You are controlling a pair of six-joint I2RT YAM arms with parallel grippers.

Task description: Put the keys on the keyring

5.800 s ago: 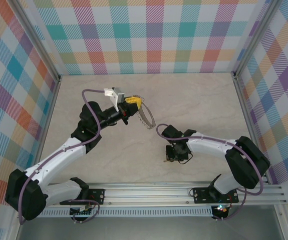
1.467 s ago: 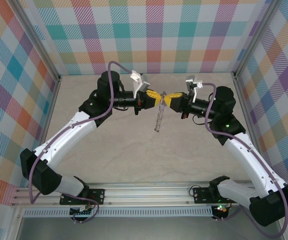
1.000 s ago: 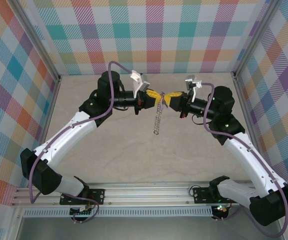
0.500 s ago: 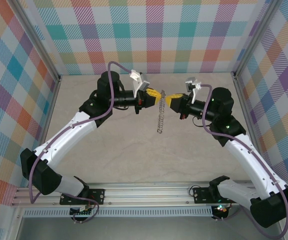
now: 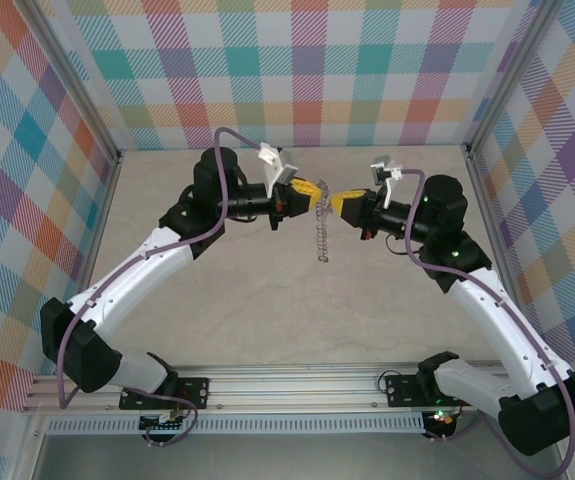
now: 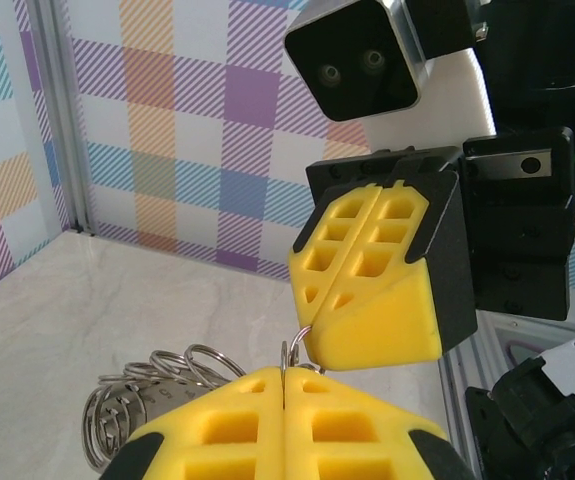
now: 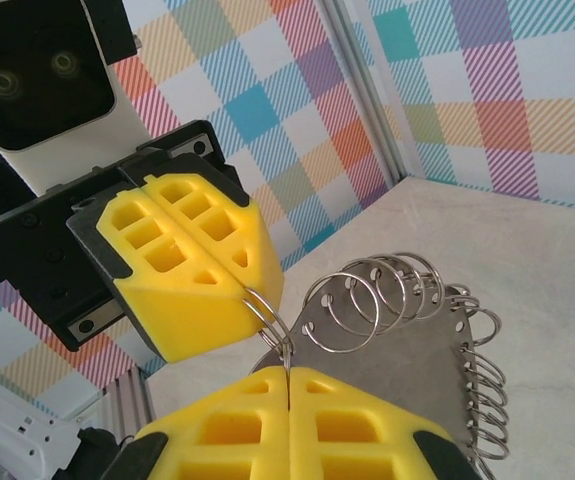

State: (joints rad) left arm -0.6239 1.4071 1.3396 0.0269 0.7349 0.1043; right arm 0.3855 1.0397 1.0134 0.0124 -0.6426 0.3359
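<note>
Two tools are meeting tip to tip in mid-air, well above the marbled desk (image 5: 267,300) and toward its far side. The left tool (image 5: 307,189) is reaching in sideways with its yellow fingers pressed fully together, and it is pinching the top of the keyring (image 5: 321,232), which is hanging straight down from its tips and showing edge-on from above as a thin silver line. The right tool (image 5: 339,199) is facing the left tool from the opposite side, its fingers also pressed fully together and its tip sitting right against the left tool's tip. In the wrist views a thin wire loop is running from the left tool's tip into the seam of the right tool, though whether the right tool is really gripping that wire is not clear. Below the left tool's tips, the small scalloped loops (image 7: 352,298) along the ring's rim are fanning out.
</note>
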